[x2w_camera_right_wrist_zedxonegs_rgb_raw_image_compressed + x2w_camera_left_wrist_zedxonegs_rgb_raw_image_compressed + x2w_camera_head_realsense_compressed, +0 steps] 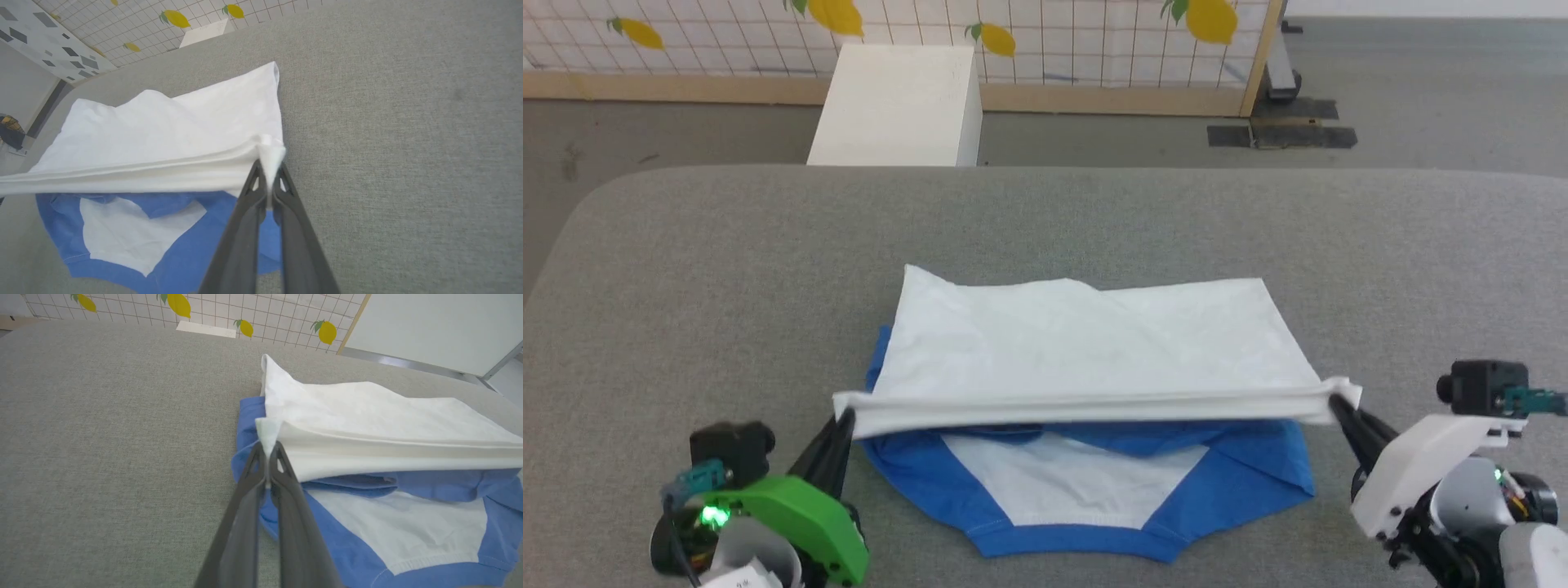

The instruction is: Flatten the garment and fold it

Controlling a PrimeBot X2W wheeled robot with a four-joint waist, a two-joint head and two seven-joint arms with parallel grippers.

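Note:
The garment [1086,359], white with blue sleeves and neckband, lies on the grey table [686,269]. Its white body is doubled over, and the folded edge is lifted and stretched taut between both grippers, above the blue shoulder part near me. My left gripper [844,418] is shut on the left end of that white fold, pinching the corner [267,435] between its dark fingers [249,506]. My right gripper [1335,402] is shut on the right end; in the right wrist view the garment [163,134] bunches between the fingertips [282,192].
A white box [898,106] stands on the floor beyond the table's far edge. Behind it runs a grid screen with lemon prints [1062,41] on a wooden base. Bare grey table surface surrounds the garment on all sides.

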